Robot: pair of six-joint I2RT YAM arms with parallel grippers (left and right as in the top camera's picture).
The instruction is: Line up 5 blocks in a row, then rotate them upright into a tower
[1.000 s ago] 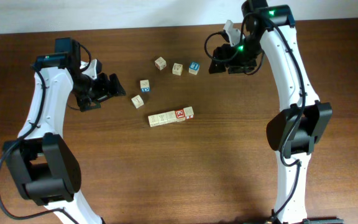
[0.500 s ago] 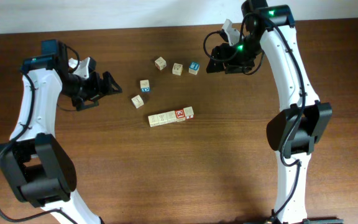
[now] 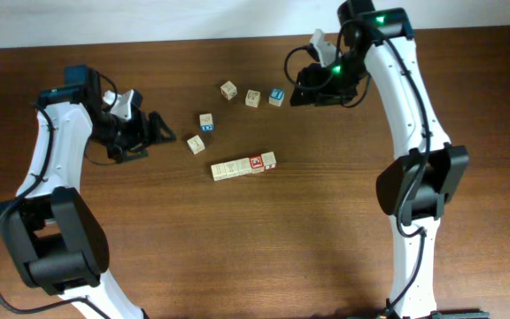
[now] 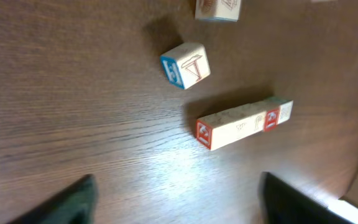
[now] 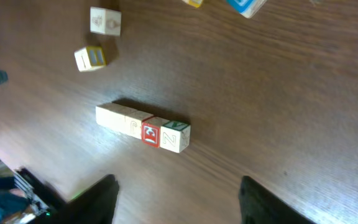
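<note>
The row of blocks (image 3: 243,166) lies on the table (image 3: 326,230) in front of both my grippers, and neither one touches it. Its long axis runs almost from my left side to my right side, and the end toward my right arm is turned slightly away from my body. The red-and-white block (image 3: 257,162) sits second from that end.

My left gripper (image 3: 158,131) points at the row's other end, which lies ahead of the fingertips and a little toward my body. A tan cube with a blue side (image 3: 197,143) stands between them, close to the straight path. My right gripper (image 3: 301,89) has its end of the row ahead and clearly closer to my body. I judge the left one a little nearer, but the difference is small.

Both grippers are open and hold nothing. In the left wrist view the fingers (image 4: 67,205) stand wide apart with only bare wood between them. The right fingers (image 5: 98,199) show the same.

My left arm is bent out to the side and the forearm reaches inward. My right arm is stretched far forward and its wrist is bent back toward the blocks.

In both wrist views the row lies along the line from one finger to the other. So closing would meet its ends, not its long sides. I think I must first turn a wrist, or push one end sideways.
</note>
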